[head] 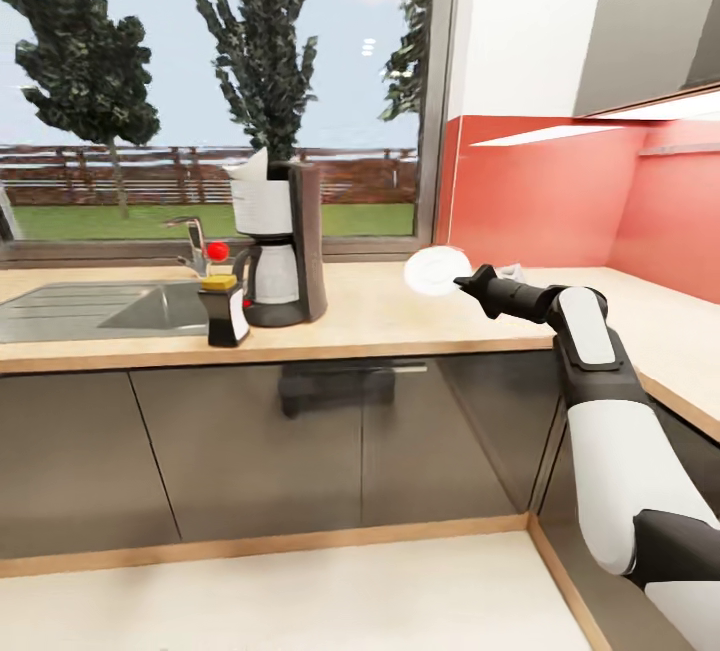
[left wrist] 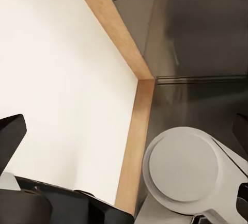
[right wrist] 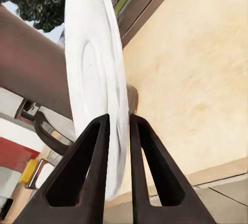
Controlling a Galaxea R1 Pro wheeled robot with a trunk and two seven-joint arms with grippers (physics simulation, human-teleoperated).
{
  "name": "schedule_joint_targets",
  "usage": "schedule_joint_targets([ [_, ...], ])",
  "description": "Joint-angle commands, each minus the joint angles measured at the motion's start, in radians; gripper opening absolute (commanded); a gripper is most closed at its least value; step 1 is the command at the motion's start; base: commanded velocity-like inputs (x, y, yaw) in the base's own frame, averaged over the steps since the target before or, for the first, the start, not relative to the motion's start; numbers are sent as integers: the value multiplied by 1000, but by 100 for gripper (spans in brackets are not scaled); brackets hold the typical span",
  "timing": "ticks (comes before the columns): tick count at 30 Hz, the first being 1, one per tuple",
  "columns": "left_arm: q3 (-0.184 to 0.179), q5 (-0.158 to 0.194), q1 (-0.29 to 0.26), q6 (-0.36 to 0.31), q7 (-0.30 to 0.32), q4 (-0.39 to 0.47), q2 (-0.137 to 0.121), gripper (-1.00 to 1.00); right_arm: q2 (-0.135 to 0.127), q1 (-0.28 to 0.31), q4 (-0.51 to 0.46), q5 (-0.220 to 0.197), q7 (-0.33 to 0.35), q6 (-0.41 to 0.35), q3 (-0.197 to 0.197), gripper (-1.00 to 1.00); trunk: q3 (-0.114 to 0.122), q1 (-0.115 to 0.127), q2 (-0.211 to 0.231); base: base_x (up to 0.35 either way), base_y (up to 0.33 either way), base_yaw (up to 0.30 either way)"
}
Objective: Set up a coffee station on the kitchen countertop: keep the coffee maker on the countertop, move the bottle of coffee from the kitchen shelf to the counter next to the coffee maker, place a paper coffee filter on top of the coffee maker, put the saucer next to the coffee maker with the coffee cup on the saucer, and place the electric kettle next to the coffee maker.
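Note:
The coffee maker (head: 288, 243) stands on the kitchen countertop (head: 380, 316) beside the sink, with the paper coffee filter (head: 250, 169) sticking up from its top. The bottle of coffee (head: 226, 312), black with a yellow cap, stands at its front left. My right gripper (head: 463, 283) is shut on the rim of the white saucer (head: 436, 271), holding it tilted on edge above the counter, to the right of the coffee maker. The right wrist view shows the saucer (right wrist: 95, 69) pinched between the fingers (right wrist: 90, 167), with the coffee maker (right wrist: 31, 59) beyond. My left gripper (left wrist: 124, 131) hangs open over the floor.
A steel sink (head: 95, 309) with a tap (head: 190, 239) and a small red knob (head: 217, 250) lies left of the coffee maker. A small pale object (head: 512, 273) peeks out behind my right arm. The counter turns a corner at the right along the red wall (head: 560, 201). Dark cabinets (head: 300, 441) stand below.

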State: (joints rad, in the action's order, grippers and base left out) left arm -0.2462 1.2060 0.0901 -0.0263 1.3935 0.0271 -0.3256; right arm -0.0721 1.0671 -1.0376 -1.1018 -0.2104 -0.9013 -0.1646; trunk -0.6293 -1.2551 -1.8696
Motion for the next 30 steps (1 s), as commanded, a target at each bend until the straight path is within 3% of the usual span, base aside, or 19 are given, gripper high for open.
schedule_joint_targets([
  [1,-8,9,0,-3,1,2,-1,100,0,1,-1,-13,-10,-3,-1,-100,0,0,0,0,0,266],
  [10,-8,9,0,-3,1,2,0,100,0,1,-1,-12,-10,-2,-3,-100,2,0,0,0,0,218],
  [30,-9,9,0,-3,1,2,0,100,0,-1,2,-7,-12,-2,-6,-100,2,0,0,0,0,13],
])
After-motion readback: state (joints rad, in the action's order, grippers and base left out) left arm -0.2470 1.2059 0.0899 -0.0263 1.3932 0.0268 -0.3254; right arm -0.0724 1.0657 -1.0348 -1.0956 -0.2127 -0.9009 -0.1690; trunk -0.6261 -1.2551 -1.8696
